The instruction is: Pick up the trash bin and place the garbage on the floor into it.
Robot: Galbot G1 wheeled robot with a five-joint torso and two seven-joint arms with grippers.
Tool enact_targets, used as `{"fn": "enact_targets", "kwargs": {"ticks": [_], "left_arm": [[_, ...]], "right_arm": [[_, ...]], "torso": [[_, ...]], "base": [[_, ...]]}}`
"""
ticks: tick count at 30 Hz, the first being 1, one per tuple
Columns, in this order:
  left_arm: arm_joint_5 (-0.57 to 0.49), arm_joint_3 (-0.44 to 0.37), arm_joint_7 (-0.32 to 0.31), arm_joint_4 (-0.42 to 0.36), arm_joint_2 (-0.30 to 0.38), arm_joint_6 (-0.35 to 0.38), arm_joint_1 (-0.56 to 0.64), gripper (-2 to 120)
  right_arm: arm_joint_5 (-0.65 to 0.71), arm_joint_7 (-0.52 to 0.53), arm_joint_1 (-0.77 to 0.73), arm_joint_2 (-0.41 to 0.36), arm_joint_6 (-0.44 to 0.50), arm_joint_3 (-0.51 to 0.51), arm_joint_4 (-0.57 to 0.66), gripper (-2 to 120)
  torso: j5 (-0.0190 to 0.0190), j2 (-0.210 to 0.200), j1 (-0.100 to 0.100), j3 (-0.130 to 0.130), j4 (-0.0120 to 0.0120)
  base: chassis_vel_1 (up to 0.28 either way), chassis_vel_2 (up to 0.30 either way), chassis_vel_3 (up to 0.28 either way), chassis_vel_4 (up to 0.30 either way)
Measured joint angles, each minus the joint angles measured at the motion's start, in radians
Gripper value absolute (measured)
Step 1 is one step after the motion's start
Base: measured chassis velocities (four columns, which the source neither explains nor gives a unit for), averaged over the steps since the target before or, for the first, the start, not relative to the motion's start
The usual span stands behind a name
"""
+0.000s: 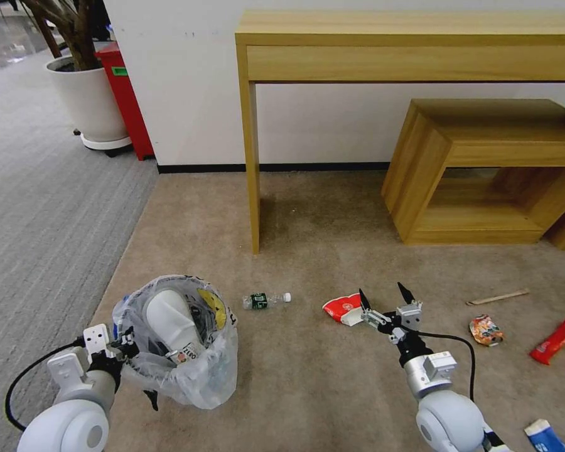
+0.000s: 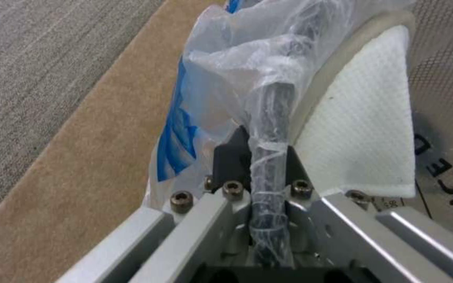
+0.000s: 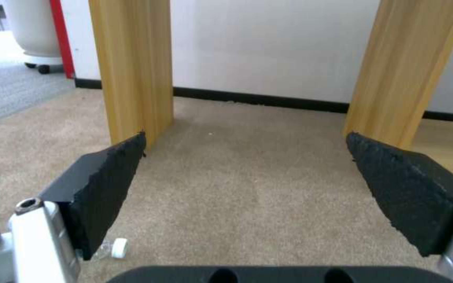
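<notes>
Left tool (image 2: 268,157) clenched on the trash bin (image 1: 176,342) rim; right tool (image 1: 383,298) spread wide, well above the floor (image 1: 307,370).

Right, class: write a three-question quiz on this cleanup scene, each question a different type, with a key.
1. True or false: the left gripper is shut on the rim of the trash bin.
2. Which lies on the floor nearest the open right gripper? A) paper cup B) wooden stick C) red wrapper
3. Fill in: a white ______ already sits inside the bin.

Key: 1 true; 2 A; 3 slipper.
</notes>
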Motion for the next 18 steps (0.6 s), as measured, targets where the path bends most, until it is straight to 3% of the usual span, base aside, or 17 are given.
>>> {"fn": "enact_targets", "kwargs": {"ticks": [18], "left_arm": [[-0.015,-0.004,-0.008,0.01,0.003,0.002,-0.007,1]], "right_arm": [[0.003,-0.001,0.014,-0.002,-0.002,-0.011,-0.012,98]], "torso": [[0.0,0.0,0.0,0.0,0.0]], "base": [[0.0,0.0,0.0,0.0]]}}
